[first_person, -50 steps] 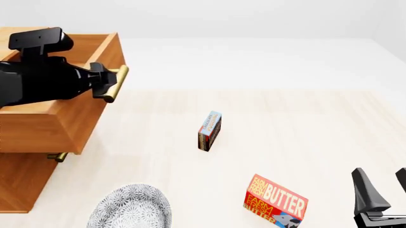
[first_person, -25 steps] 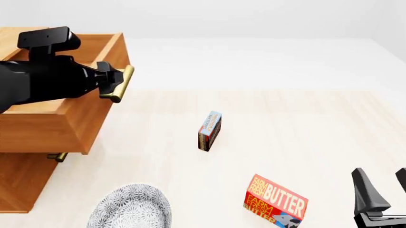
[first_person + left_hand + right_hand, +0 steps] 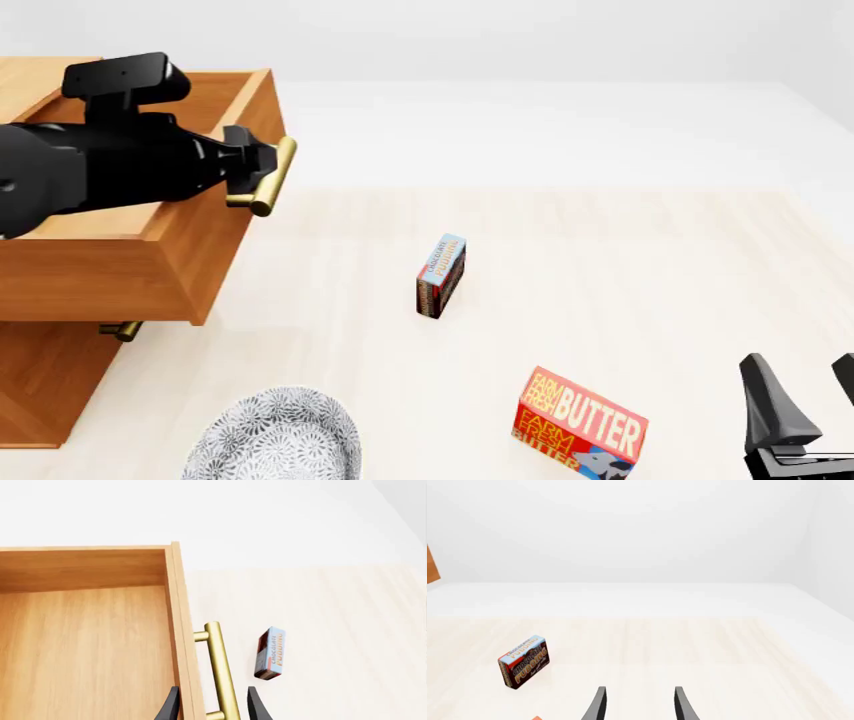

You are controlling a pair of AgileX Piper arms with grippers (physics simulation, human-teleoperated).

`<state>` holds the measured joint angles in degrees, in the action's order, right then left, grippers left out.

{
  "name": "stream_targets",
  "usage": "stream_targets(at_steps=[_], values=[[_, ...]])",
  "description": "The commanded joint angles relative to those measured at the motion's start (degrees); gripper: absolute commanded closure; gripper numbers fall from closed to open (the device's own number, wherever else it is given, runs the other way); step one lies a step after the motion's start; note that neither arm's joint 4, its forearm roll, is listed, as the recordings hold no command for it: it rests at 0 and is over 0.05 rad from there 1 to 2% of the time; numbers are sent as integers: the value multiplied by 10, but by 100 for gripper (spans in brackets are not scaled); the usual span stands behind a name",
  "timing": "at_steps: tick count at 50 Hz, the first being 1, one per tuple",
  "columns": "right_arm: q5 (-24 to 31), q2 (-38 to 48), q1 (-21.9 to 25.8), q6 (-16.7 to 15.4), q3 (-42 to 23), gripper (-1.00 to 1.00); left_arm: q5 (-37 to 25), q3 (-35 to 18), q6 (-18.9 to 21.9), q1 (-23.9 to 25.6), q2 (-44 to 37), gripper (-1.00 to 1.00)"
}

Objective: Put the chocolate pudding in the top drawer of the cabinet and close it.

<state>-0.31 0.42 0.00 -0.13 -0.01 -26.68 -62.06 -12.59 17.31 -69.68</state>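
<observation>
The chocolate pudding (image 3: 441,275) stands on its edge mid-table; it also shows in the left wrist view (image 3: 270,652) and the right wrist view (image 3: 524,662). The top drawer (image 3: 134,260) of the cabinet (image 3: 40,380) is pulled out, and its inside (image 3: 87,645) is empty. My left gripper (image 3: 256,165) is at the drawer's brass handle (image 3: 267,178). In the left wrist view the gripper (image 3: 212,709) is open, one finger inside the drawer front and one outside the handle (image 3: 220,670). My right gripper (image 3: 807,400) is open and empty at the front right, also in its wrist view (image 3: 639,705).
A red BUTTER box (image 3: 581,425) stands at the front, left of my right gripper. A patterned grey bowl (image 3: 274,440) sits at the front edge, beside the cabinet. The lower drawer's handle (image 3: 120,330) shows under the open top drawer.
My left gripper has moved to the right with the handle, and the top drawer has slid further out. The pudding, butter box and right gripper have not moved.
</observation>
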Motion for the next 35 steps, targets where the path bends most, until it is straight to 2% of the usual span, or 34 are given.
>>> stream_targets(at_steps=[1, 35], values=[[0, 0, 0, 0, 0, -100, 4, 4, 7, 6, -27, -100], [0, 0, 0, 0, 0, -100, 32, 10, -5, 33, -37, -100]])
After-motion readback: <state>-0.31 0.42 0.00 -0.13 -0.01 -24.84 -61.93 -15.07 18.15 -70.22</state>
